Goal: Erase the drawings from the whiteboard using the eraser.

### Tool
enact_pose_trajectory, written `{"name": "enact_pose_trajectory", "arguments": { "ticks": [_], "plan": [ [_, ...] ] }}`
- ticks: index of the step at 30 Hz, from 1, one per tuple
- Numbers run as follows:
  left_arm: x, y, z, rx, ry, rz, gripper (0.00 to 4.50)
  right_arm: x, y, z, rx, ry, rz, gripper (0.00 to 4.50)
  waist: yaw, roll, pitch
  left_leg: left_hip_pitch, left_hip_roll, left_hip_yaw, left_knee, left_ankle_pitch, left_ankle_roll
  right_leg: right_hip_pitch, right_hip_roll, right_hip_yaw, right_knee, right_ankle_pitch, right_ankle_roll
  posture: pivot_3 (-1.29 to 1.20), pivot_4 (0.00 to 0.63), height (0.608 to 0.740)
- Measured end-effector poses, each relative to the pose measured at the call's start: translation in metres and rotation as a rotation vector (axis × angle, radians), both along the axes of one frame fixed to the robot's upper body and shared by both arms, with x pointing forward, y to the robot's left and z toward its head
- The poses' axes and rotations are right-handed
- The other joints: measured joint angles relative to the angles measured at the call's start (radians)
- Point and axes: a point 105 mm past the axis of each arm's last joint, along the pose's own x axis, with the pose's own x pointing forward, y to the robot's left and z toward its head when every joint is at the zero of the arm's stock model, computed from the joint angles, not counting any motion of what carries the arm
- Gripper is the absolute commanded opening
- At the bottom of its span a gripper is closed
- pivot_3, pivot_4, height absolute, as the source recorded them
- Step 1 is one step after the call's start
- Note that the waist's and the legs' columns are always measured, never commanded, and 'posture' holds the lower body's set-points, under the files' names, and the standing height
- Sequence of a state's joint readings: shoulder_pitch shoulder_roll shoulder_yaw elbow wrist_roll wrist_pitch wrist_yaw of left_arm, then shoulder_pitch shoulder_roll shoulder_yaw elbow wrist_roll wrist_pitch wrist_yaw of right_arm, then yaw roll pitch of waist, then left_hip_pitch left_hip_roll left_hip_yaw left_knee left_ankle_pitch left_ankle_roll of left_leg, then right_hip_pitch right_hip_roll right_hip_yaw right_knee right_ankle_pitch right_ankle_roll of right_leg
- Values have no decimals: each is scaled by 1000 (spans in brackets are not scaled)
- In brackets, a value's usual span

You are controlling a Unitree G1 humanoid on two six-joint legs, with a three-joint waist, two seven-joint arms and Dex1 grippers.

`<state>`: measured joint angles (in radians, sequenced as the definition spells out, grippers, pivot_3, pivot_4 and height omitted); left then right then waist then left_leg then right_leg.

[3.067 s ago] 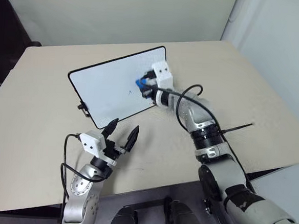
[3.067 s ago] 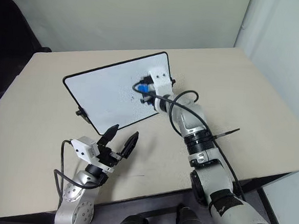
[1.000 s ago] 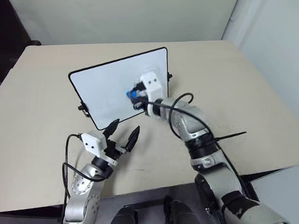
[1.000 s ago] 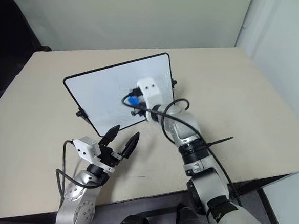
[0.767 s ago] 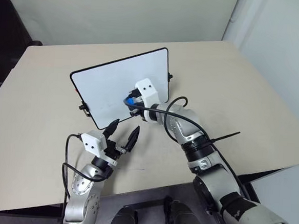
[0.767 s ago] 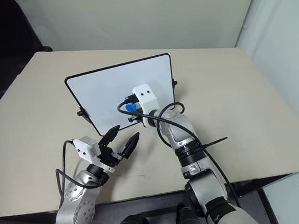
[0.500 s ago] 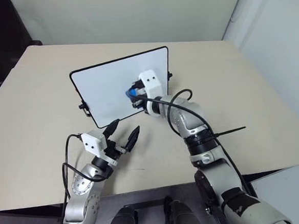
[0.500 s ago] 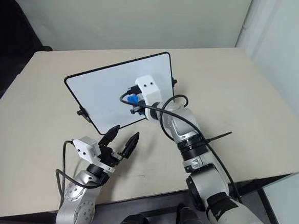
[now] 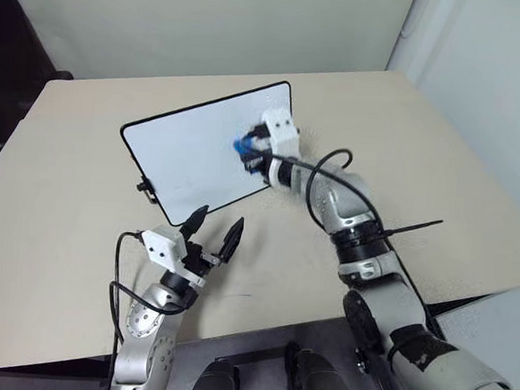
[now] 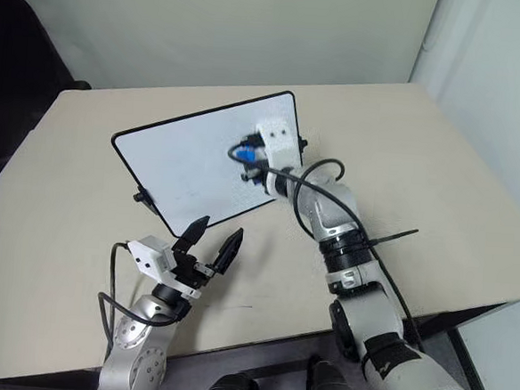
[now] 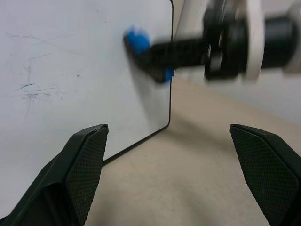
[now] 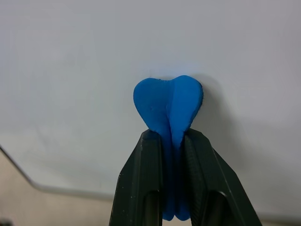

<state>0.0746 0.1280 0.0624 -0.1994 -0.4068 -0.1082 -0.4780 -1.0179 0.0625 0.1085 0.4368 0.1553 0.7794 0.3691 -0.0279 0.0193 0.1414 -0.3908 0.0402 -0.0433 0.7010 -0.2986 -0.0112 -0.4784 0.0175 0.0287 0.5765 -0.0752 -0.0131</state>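
Note:
The whiteboard (image 9: 187, 159) stands tilted on the beige table, its white face toward me. My right gripper (image 9: 248, 150) is shut on the blue eraser (image 9: 244, 146) and presses it against the board near its right edge. In the right wrist view the squashed eraser (image 12: 169, 103) sticks out between the two black fingers (image 12: 148, 179), flat on the white surface. My left gripper (image 9: 219, 217) hovers open and empty in front of the board's lower corner. The drawings are out of view; faint grey streaks (image 11: 33, 89) show on the board.
The table (image 9: 441, 154) stretches wide to the right of the board and behind it. A dark chair (image 9: 6, 61) stands off the table's far left corner. A small black clip (image 9: 142, 187) juts from the board's left edge.
My right gripper has slid the eraser across the board from its lower middle toward the right edge and upward. The left arm has stayed still.

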Motion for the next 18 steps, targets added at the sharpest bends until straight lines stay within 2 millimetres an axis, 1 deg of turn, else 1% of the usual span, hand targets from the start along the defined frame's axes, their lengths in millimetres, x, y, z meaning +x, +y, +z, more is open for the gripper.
{"name": "enact_pose_trajectory", "arguments": {
  "ticks": [2, 3, 4, 6, 9, 12, 13, 16, 18],
  "plan": [
    [1, -1, 0, 0, 1, -3, 4500, -3, -1, -23, -40, 51, -2, 351, 0, 0, 0, 0, 0, 0, 0, 0, 0, 0, 0, 0, 0, 0, 1, 0, 150, 737],
    [1, -1, 0, 0, 0, -3, 4500, -4, -3, -31, -56, 70, -8, 351, 1, 0, 0, 0, 0, 0, 0, 1, 0, 0, 0, 0, 0, 0, 2, 0, 150, 737],
    [1, -1, 0, 0, 1, -3, 4500, -5, -5, -36, -65, 80, -12, 351, 1, 0, 0, 0, 0, 0, 0, 1, 0, 0, 0, 0, 0, 0, 2, 0, 150, 737],
    [2, -2, 0, -1, -1, -10, 4500, -6, -14, -34, -72, 57, -23, 351, 2, 0, 0, 0, 0, 0, 0, 1, 0, 0, 0, 0, 0, 0, 2, 0, 150, 737],
    [2, -3, -1, -4, 1, -10, 4500, -9, -34, -17, -72, -39, -27, 351, 9, 0, 0, 0, 0, 0, 1, 1, 0, 2, 0, 0, 0, 0, 2, 0, 150, 737],
    [3, -5, -1, -8, 4, -15, 4500, -16, -52, -8, -78, -62, -35, 351, 10, 0, 0, 0, -1, 1, 1, 1, 0, 3, -1, 0, -1, 1, 1, 0, 150, 737],
    [3, -6, -2, -10, 7, -18, 4500, -19, -56, -8, -77, -54, -37, 351, 10, 0, 0, 0, -1, 1, 1, 1, 0, 3, -1, 0, -1, 1, 1, 0, 150, 737],
    [3, -13, -4, -13, 11, -36, 4500, -32, -79, -12, -108, -7, -48, 351, 13, 0, 0, 1, -1, 1, 1, 0, 1, 5, -1, 0, -1, 0, 1, 0, 150, 737],
    [3, -16, -4, -10, 11, -41, 4500, -39, -99, -20, -163, 53, -86, 351, 15, 0, 0, 2, -1, 1, 1, 0, 1, 7, -1, 0, -1, -2, 4, 0, 150, 737]
  ]
}}
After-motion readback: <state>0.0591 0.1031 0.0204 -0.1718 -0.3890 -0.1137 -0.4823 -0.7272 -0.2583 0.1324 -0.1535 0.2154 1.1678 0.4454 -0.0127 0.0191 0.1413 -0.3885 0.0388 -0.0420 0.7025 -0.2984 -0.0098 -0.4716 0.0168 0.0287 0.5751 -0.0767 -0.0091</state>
